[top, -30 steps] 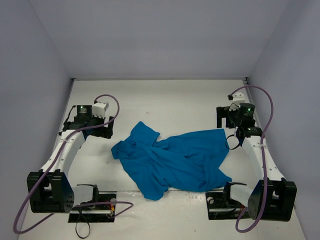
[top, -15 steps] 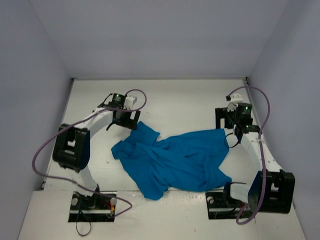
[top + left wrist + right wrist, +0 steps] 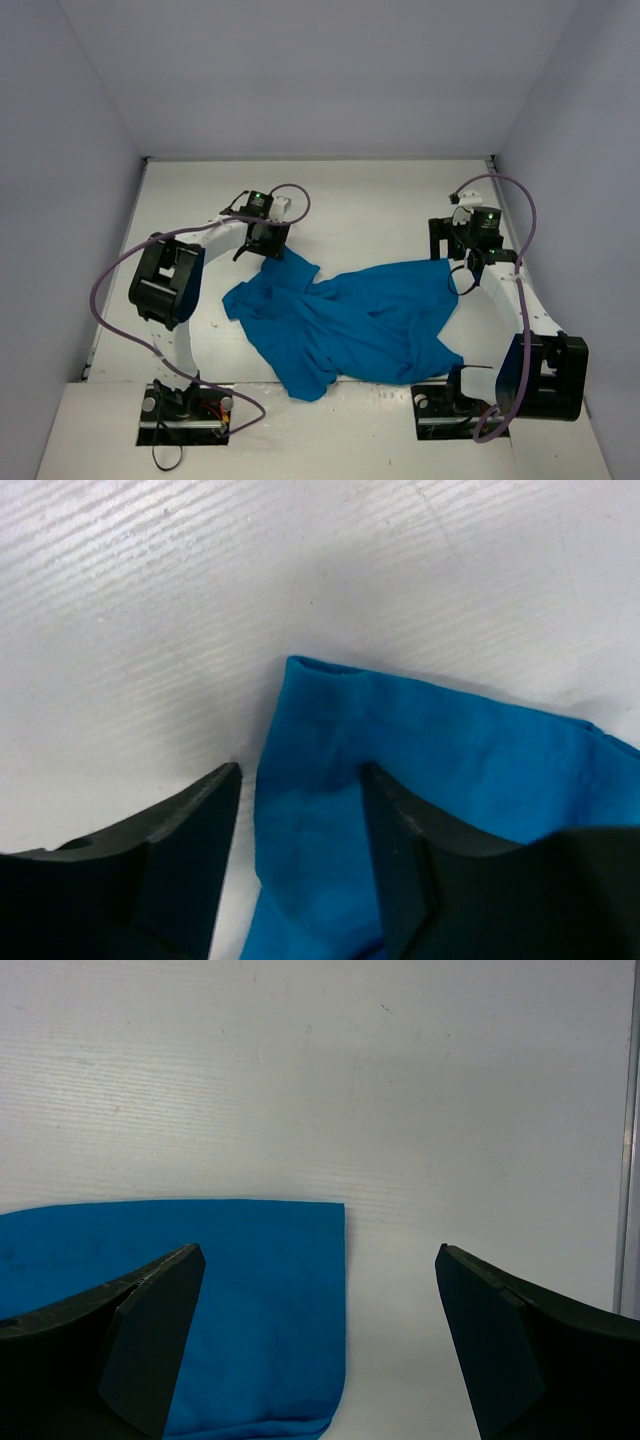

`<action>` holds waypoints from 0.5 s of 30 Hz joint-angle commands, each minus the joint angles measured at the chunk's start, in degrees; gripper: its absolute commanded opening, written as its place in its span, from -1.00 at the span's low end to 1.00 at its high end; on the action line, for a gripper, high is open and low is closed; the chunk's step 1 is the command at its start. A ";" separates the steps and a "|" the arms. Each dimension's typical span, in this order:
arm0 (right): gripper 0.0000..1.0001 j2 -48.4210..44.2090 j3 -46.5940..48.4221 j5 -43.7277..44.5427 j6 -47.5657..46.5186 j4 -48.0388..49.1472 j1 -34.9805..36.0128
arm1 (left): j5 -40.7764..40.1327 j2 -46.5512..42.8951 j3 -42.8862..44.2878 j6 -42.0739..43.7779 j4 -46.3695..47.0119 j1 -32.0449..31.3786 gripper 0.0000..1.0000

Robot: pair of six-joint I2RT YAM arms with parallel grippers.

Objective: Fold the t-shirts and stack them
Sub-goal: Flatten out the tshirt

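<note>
A crumpled teal-blue t-shirt [image 3: 350, 320] lies spread across the middle of the white table [image 3: 360, 200]. My left gripper [image 3: 268, 248] is down at the shirt's far left corner. In the left wrist view its fingers [image 3: 300, 780] stand partly closed on either side of that corner of the t-shirt [image 3: 420, 730], with a gap still showing and a strip of table between the left finger and the cloth. My right gripper [image 3: 458, 256] hovers at the shirt's far right corner. Its jaws [image 3: 318, 1255] are wide open over the straight hem corner of the t-shirt [image 3: 260, 1290], gripping nothing.
Pale walls enclose the table on three sides, with the rear edge [image 3: 320, 158] beyond both grippers. The right wall's foot [image 3: 630, 1160] runs close to the right gripper. Purple cables [image 3: 290, 195] loop off both wrists. The arm bases [image 3: 185, 410] sit at the near edge.
My left arm swung right from the left side to the shirt's far left corner and its jaws narrowed around it. The right gripper barely shifted and stayed open.
</note>
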 commanded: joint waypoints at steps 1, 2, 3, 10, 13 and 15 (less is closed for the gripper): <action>1.00 -0.09 1.32 1.32 -1.17 2.09 0.56 | 1.62 2.56 0.93 -1.90 0.15 -0.61 -0.35; 1.00 -0.03 1.46 1.27 -1.75 2.15 0.93 | 1.41 2.79 1.14 -2.05 -0.13 -0.61 -0.58; 1.00 -0.02 1.65 1.21 -2.36 2.14 1.21 | 0.96 3.24 1.57 -2.55 -0.67 -0.60 -0.73; 0.99 0.65 3.92 -2.98 -12.72 0.71 3.46 | -4.08 8.73 13.23 0.25 -5.89 0.75 -1.00; 0.99 1.83 6.05 -5.90 -17.30 -1.18 3.73 | -7.64 13.80 22.52 2.59 -8.99 3.11 -1.00; 0.99 3.05 7.15 -7.43 -20.04 -2.73 3.79 | -8.25 18.41 29.26 3.83 -9.95 5.01 -1.00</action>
